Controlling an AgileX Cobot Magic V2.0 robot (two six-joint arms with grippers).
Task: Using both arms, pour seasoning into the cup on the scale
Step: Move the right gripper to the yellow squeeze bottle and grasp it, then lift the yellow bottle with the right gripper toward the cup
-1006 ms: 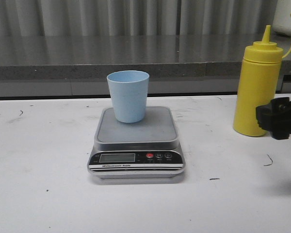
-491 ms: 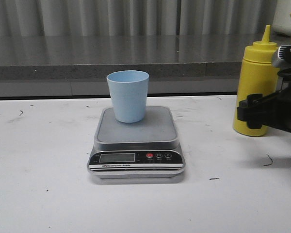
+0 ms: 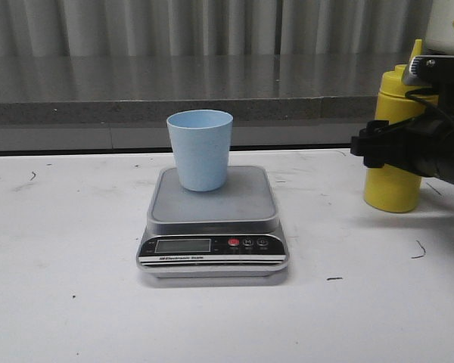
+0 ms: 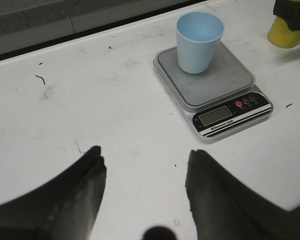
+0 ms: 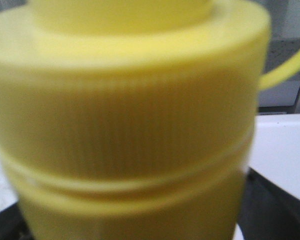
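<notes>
The bottle [image 3: 395,151] stood upright near the tabletop's [image 3: 68,302] right edge, long axis vertical, nozzle pointing up. The right gripper [image 3: 378,147] sat at the bottle's mid-height, crossing its front; whether its fingers gripped it could not be told, though the right wrist view was filled by the ribbed cap [image 5: 130,115]. The cup [image 3: 200,150] stood upright, mouth up, on the scale [image 3: 212,219] mid-tabletop. The left gripper [image 4: 145,180] hung partly open over bare tabletop, holding nothing.

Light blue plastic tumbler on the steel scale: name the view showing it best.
Front view: the light blue plastic tumbler stands upright, unobstructed, on the scale. The left wrist view shows it from above, farther off, mouth visible. The right wrist view shows none of it.
</notes>
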